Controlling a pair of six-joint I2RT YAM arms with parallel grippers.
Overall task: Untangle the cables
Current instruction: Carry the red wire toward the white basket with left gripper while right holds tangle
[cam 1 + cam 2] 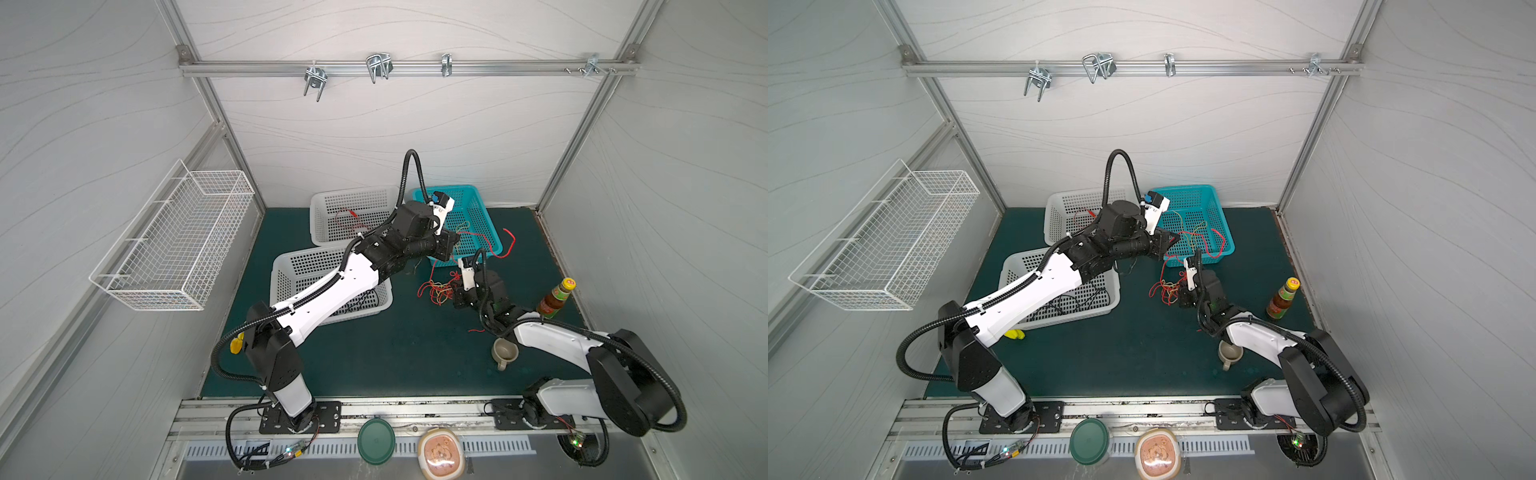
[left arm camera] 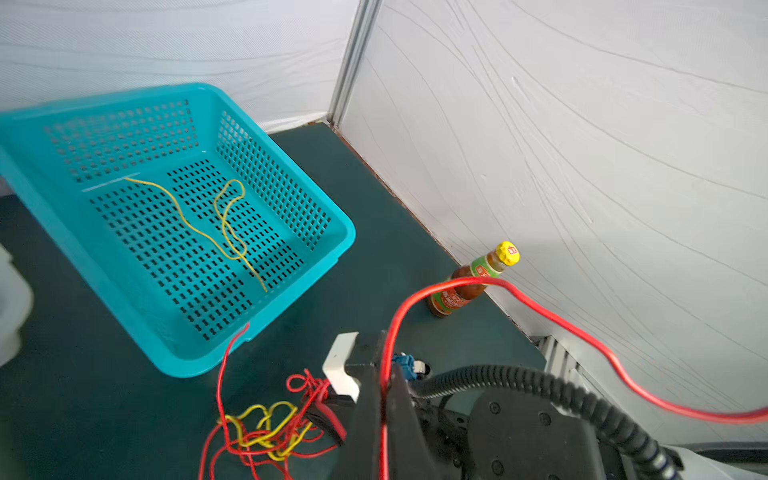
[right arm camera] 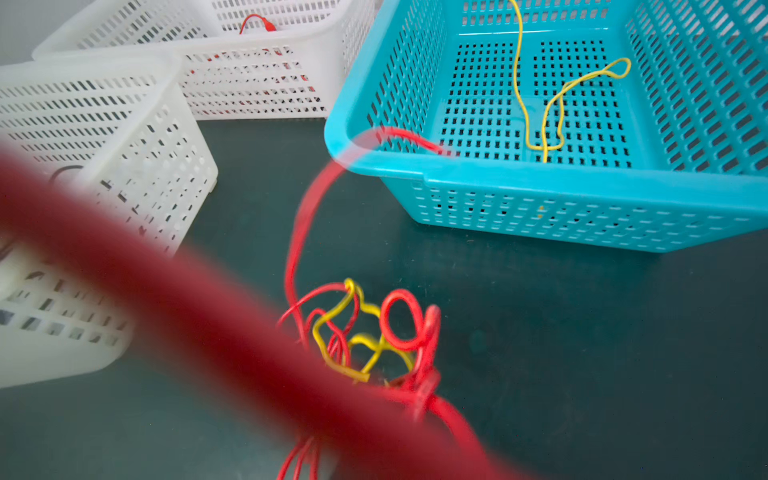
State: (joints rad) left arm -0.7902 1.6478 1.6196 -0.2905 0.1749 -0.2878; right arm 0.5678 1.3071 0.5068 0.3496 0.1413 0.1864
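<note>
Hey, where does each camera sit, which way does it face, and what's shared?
Top views: overhead, looking down at the mat; left arm and right arm show.
Left wrist: over the blue basket, facing the bottle corner; right arm shows.
Right wrist: low, facing the cable tangle and white baskets; no robot part discernible.
Shared: all show blue basket and tangle.

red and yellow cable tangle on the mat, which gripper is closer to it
Right. The right gripper sits at the edge of the tangle; the left gripper is farther back, over the near edge of the teal basket.
</note>
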